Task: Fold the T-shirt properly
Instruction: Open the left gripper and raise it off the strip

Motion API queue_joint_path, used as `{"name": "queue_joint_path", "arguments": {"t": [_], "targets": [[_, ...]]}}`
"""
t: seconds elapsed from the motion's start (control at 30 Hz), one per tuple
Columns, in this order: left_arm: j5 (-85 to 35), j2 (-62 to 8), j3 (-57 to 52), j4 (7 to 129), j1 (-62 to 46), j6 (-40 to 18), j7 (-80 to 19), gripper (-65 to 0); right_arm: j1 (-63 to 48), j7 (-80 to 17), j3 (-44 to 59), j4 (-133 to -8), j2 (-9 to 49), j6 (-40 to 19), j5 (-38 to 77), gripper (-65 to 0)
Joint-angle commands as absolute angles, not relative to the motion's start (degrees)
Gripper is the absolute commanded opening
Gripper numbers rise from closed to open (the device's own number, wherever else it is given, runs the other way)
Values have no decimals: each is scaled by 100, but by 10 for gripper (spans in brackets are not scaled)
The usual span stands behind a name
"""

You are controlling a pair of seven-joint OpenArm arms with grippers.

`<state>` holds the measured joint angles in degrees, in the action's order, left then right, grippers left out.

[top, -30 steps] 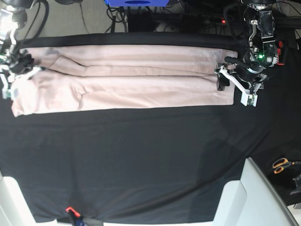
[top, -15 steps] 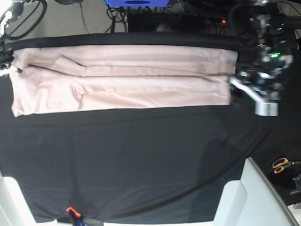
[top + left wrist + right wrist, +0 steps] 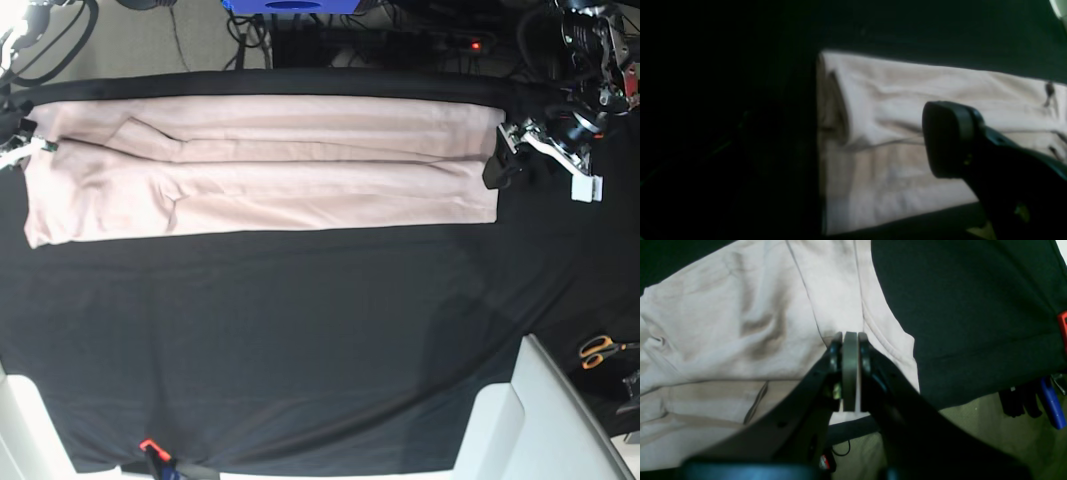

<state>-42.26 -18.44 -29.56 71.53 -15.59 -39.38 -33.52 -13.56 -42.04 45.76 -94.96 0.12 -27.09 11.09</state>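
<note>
Black surface [image 3: 300, 340] bare in front; one T-shirt [image 3: 260, 165] lies at its far edge as a long flat band, sides folded in. Left pincer [image 3: 515, 150] hangs jaws wide, empty, just off the shirt's end. Right pincer [image 3: 850, 340] is closed, empty, over the other end. Judged step: regrasp between folds; next needs both ends gripped for the crosswise fold.

Matt pale-pink cotton T-shirt [image 3: 260, 165]

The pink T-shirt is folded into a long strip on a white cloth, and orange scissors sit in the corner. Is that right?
Not quite: the cloth under the T-shirt is black, not white, as the base view shows. The shirt is folded into a long strip, and the orange scissors sit in the corner.
</note>
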Motion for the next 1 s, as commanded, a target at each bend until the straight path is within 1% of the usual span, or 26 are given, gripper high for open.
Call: {"name": "queue_joint_path", "arguments": {"t": [0.0,0.1,0.17,0.3,0.4,0.43,0.5,0.6,0.67,0.73,0.77,0.8,0.83,0.87,0.9,0.97], "targets": [[-4356,-1947,-2985,7046,-1429,-4000,-3231,0,-1349,-4092,4602,-9596,92,-2738,1156,-644],[-4330,-1947,-2985,6484,-1218,-4000,-3213,0,-1420,-4092,4611,-9596,92,-2738,1156,-644],[-4048,-1930,-2888,6246,-1077,-4000,-3213,0,-1420,-4092,4611,-9596,92,-2738,1156,-644],[-3415,-1763,-2343,6193,-963,-4000,-3204,0,-1446,-4092,4611,-9596,84,-2738,1156,-644],[-3345,-1622,-2325,6158,-980,-4000,-3204,0,-1490,-4092,4611,-9596,84,-2738,1156,-644],[-3345,-1587,-2325,6158,-980,-4000,-3204,-30,-1499,-4092,4611,-9596,84,-2738,1156,-644],[-3345,-1543,-2325,6158,-1007,-4000,-3204,-123,-1499,-4092,4620,-9596,84,-2738,1156,-644],[-3345,-1516,-2325,6149,-1015,-4000,-3204,-221,-1508,-4092,4646,-9596,84,-2738,1156,-644],[-3345,-1516,-2325,6149,-1015,-4000,-3204,-296,-1508,-4092,4646,-9596,84,-2738,1156,-644],[-3345,-1516,-2325,6176,-1007,-4000,-3204,-416,-1508,-4092,4646,-9596,84,-2738,1156,-644],[-3345,-1516,-2325,6193,-1007,-4000,-3196,-502,-1508,-4092,4629,-9596,84,-2738,1156,-644],[-3345,-1508,-2325,6202,-989,-4000,-3196,-606,-1508,-4092,4620,-9596,84,-2738,1156,-644],[-3345,-1508,-2325,6202,-971,-4000,-3187,-650,-1508,-4092,4620,-9596,84,-2738,1156,-644],[-3345,-1508,-2325,6211,-963,-4000,-3178,-650,-1508,-4092,4620,-9596,84,-2738,1156,-644],[-3336,-1499,-2316,6220,-963,-3873,-3178,-650,-1508,-4092,4620,-9596,84,-2738,1156,-644],[-3336,-1446,-2264,6475,-1015,-3451,-3169,-650,-1508,-4092,4620,-9596,84,-2738,1156,-644]]}}
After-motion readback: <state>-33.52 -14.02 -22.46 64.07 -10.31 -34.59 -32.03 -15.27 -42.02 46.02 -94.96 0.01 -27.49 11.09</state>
